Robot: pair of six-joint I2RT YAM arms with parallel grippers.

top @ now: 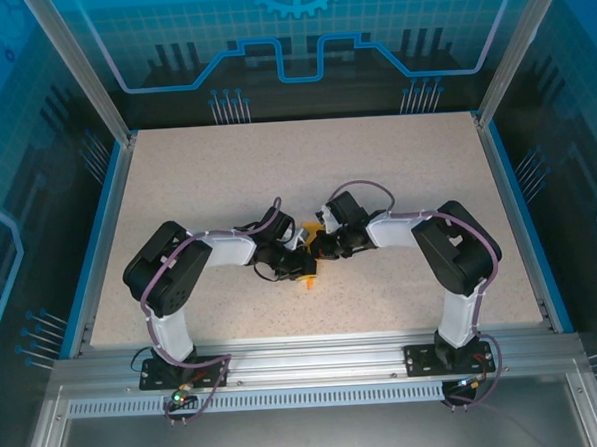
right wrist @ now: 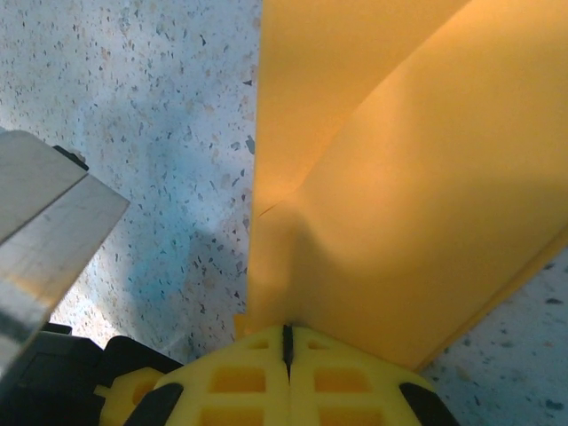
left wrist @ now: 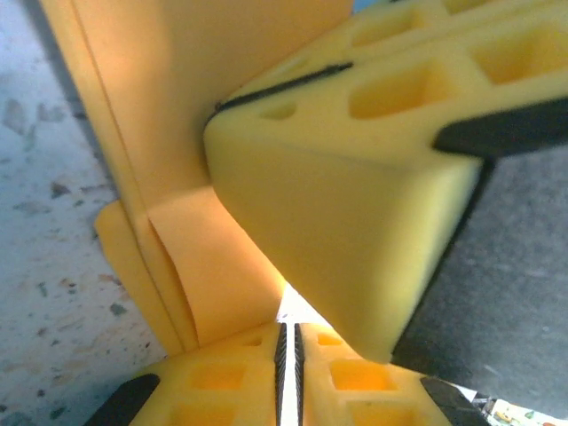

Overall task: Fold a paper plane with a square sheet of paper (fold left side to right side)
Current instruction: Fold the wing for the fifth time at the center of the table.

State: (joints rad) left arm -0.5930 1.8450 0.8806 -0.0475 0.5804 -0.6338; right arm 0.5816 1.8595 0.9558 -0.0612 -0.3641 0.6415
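Note:
The square sheet of paper (top: 315,228), bright orange and folded into layers, lies on the table where my two arms meet at the centre. My right gripper (right wrist: 287,328) is shut on its lower edge, and the creased paper (right wrist: 417,177) runs straight out of the pad line. In the left wrist view the paper (left wrist: 177,106) lies as stacked layers against the outer side of my left gripper (left wrist: 288,330). Those pads stand almost together with a thin bright slit and nothing visible between them. One yellow right finger (left wrist: 355,204) crowds in from the upper right. From above, the left gripper (top: 303,265) and right gripper (top: 320,244) nearly touch.
The speckled table (top: 226,177) is framed by blue side rails (top: 107,234) and an aluminium front rail (top: 316,358). A grey part of the left arm (right wrist: 44,222) sits close on the left of the right wrist view.

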